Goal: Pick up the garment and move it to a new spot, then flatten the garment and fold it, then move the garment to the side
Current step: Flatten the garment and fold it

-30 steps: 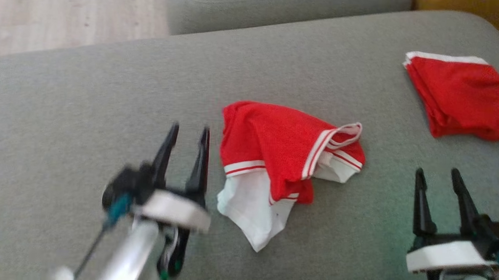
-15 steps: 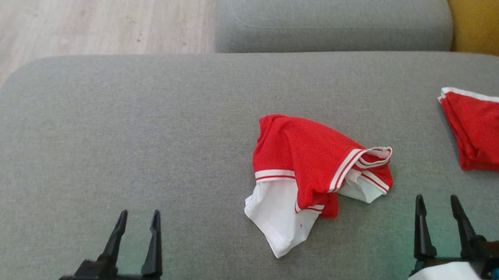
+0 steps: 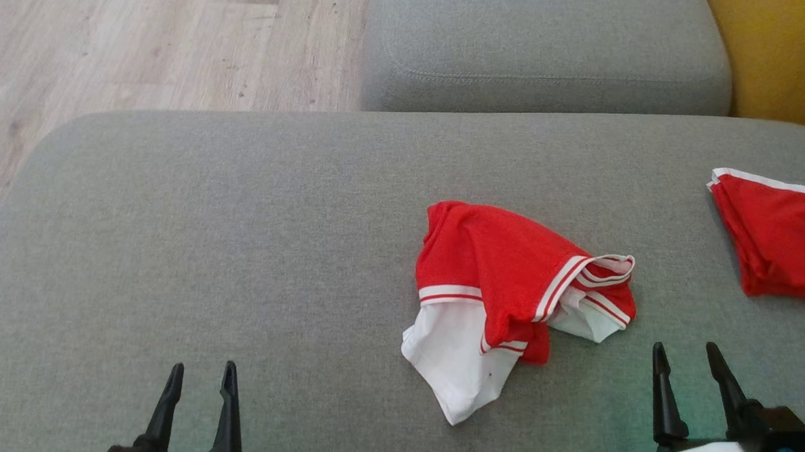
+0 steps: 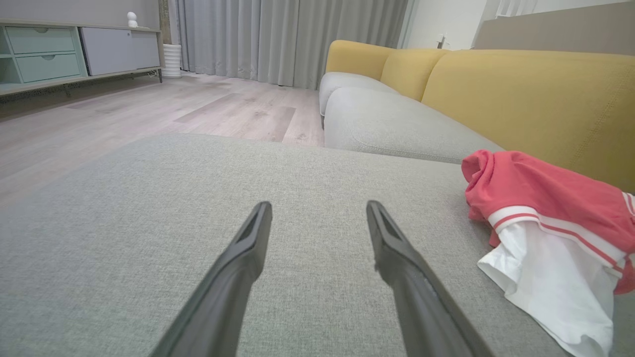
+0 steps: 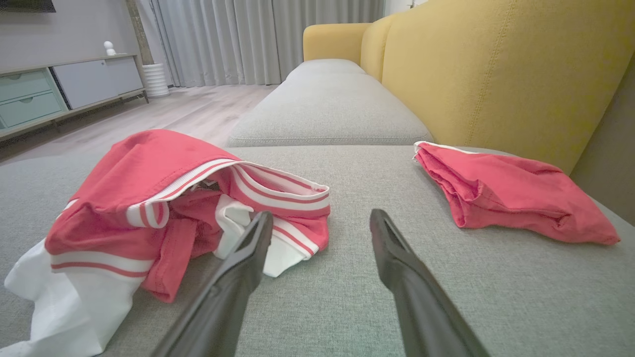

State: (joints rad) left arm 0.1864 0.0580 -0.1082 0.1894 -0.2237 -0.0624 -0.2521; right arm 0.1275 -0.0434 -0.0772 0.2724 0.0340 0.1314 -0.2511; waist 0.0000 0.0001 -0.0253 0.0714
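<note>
Since a second ago the left gripper [image 3: 204, 367] has drawn back from the near left edge of the crumpled red-and-white knit garment [image 3: 508, 285] and now stands well apart from it, low at the near edge of the head view. That camera has also shifted, so the change in the scene's framing is no move of the cloth. The right gripper [image 3: 685, 347] sits near the garment's striped right end, not touching it. Both grippers have their fingers fully parted and hold nothing.

The garment lies in a heap on the broad grey fabric seat cushion [image 3: 240, 212], right of centre. It is well apart from the folded red garment [image 3: 782, 236] at the far right, which lies below the yellow backrest [image 3: 783, 59].

The step in hand looks like the first pick-up, not yet begun. To do it well, each gripper should probably close on an outer edge, not the bunched middle. The right could take the striped band and the left the white panel, so the cloth hangs open when lifted. The lift should keep clear of the folded piece.

As I judge it, the heap's long axis runs from the red fold at the far side to the white corner pointing back toward the robot. The striped opening faces the robot's right.
</note>
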